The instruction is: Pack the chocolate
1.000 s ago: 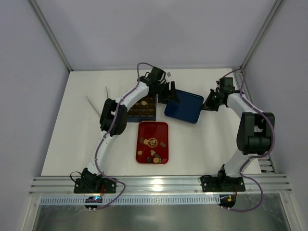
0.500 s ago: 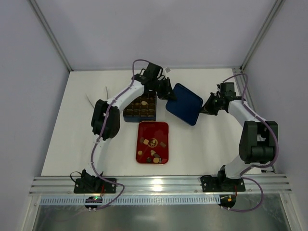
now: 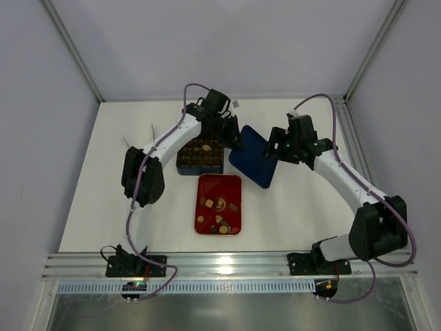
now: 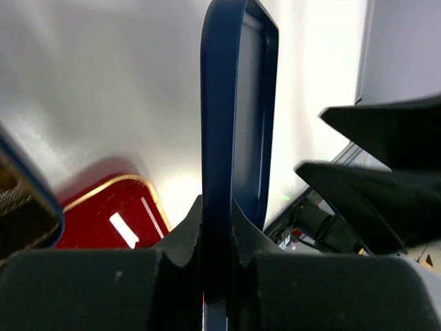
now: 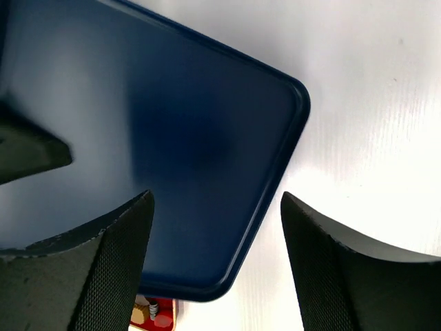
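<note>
Several small chocolate pieces [image 3: 219,205] lie in the red tray [image 3: 234,185]. A few more sit in the dark brown gridded box [image 3: 200,160]. A dark blue lid [image 3: 252,163] hangs tilted to the right of the box. My left gripper [image 3: 234,138] is shut on its left rim; in the left wrist view that rim [image 4: 217,124] runs up between the jaws of the left gripper [image 4: 217,224]. My right gripper [image 3: 278,148] stands open over the lid's right side, and in its own view the right gripper [image 5: 217,200] has its fingers apart above the lid [image 5: 172,131], holding nothing.
The red tray [image 4: 103,217] lies below the lid, with pieces showing at its edge [image 5: 153,312]. The white table [image 3: 103,179] ends at the back wall and side posts. A thin white strip [image 3: 131,148] lies at the left.
My right gripper has opened, let go of the blue lid and swung left over it. My left gripper has shut on the lid's left rim, and the lid has shifted left.
</note>
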You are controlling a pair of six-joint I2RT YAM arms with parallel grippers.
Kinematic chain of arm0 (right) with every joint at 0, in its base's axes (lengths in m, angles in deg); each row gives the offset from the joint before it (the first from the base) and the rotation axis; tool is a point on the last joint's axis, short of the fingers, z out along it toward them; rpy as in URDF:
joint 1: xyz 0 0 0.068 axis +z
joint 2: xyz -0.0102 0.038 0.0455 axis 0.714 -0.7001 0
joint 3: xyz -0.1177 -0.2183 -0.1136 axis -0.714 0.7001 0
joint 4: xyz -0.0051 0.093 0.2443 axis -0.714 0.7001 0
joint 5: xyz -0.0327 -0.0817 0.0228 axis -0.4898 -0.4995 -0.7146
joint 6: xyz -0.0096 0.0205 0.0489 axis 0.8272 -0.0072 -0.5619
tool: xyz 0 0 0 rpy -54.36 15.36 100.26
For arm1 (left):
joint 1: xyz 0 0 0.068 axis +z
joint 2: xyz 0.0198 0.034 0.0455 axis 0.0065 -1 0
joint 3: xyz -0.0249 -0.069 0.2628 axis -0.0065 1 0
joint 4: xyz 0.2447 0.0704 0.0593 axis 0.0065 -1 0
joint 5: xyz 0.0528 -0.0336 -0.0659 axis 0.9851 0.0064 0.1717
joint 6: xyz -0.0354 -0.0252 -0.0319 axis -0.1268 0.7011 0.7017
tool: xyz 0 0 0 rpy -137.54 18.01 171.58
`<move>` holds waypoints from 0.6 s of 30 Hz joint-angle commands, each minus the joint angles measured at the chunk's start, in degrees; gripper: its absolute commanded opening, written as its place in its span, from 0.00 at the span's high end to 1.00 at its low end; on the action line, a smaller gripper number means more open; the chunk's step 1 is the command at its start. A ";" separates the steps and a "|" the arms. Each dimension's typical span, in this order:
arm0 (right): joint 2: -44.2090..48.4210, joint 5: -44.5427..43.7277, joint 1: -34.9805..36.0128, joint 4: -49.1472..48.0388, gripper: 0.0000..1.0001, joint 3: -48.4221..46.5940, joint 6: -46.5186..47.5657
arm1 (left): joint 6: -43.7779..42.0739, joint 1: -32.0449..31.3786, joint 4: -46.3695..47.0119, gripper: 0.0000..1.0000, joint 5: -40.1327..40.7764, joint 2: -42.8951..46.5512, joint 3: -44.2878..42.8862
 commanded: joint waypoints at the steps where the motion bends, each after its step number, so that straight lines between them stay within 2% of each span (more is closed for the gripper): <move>1: 7.25 -13.81 7.69 2.48 0.25 -5.12 4.02 | -4.43 0.93 -8.43 1.00 3.56 5.77 -2.70; 6: 11.31 -27.26 21.22 2.66 0.22 -6.18 8.23 | -4.61 3.75 -12.82 1.00 3.82 6.83 -3.05; 7: 11.48 -29.46 27.07 2.92 0.22 -7.14 10.42 | -4.61 3.92 -13.53 1.00 3.82 6.65 -4.10; 9: 10.52 -37.19 32.47 3.71 0.22 -8.02 12.71 | -4.61 4.54 -15.46 1.00 3.82 6.39 -5.07; 10: 9.91 -40.00 37.54 4.15 0.22 -8.99 14.29 | -4.43 4.80 -15.99 1.00 3.47 6.21 -5.86; 14: 5.69 -48.63 46.17 5.04 0.22 -11.10 18.24 | -3.20 6.30 -17.66 1.00 0.76 5.42 -6.83; 18: 0.51 -55.39 51.47 5.03 0.22 -13.74 22.03 | -2.32 6.65 -17.49 1.00 -0.48 6.12 -5.70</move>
